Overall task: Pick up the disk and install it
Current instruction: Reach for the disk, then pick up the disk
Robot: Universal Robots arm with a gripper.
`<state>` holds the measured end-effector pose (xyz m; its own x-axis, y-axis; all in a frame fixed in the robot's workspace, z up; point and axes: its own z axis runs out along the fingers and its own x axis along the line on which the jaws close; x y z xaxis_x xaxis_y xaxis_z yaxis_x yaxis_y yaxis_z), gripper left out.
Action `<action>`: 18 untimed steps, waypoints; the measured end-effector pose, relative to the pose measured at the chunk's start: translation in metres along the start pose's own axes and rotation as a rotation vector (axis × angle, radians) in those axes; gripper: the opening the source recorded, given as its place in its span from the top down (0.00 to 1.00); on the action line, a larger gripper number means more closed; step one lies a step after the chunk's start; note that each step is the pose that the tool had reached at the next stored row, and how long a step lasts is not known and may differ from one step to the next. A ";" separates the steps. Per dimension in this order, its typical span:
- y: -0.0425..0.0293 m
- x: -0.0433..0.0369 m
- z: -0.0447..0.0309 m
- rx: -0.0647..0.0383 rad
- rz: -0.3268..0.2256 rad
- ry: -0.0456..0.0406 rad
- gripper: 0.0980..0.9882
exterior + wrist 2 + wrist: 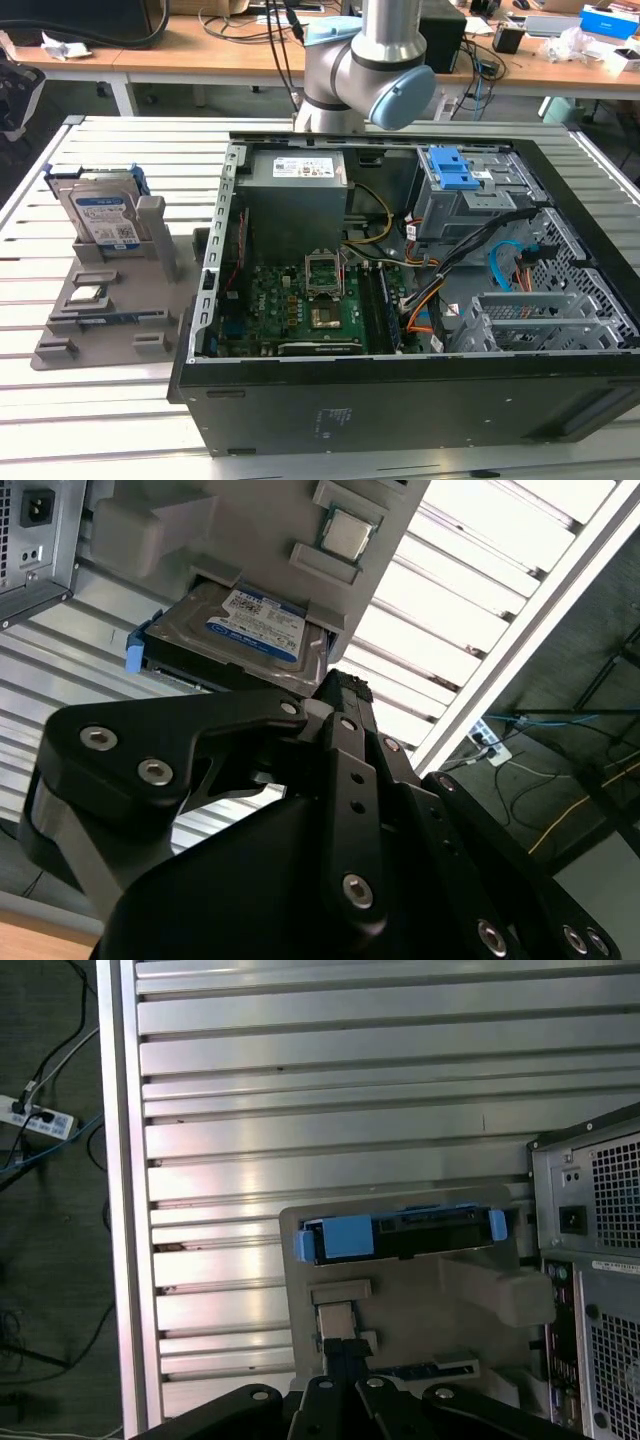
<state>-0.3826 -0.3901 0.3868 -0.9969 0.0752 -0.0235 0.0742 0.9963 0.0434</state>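
One disk (pixel 103 215) stands tilted in a grey holder (pixel 100 330) on the slatted surface (pixel 90 420), at the exterior view's left of the open computer case (pixel 400 410). The arm (pixel 365 70) rises behind the case. Its pincer (pixel 338 1348) points down toward the holder, apart from the disk; I cannot tell how wide it stands.

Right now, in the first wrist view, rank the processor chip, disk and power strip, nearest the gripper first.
1. Processor chip, just ahead of the gripper, on the grey holder.
2. Disk, beyond the chip on the same holder.
3. Power strip, on the floor past the table edge.
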 end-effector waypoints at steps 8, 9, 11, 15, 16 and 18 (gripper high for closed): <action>0.0007 0.0001 0.0000 0.001 0.000 0.0000 0.99; 0.0007 0.0001 0.0000 0.001 0.000 0.0000 0.99; 0.0007 0.0001 0.0000 0.001 0.000 0.0000 0.99; 0.0007 0.0001 0.0000 0.001 -0.001 0.0000 0.99; 0.0007 0.0001 0.0000 0.001 -0.003 0.0001 0.99; 0.0008 0.0001 0.0000 0.000 -0.035 0.0015 0.99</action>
<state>-0.3827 -0.3893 0.3868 -0.9989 0.0402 -0.0235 0.0392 0.9983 0.0428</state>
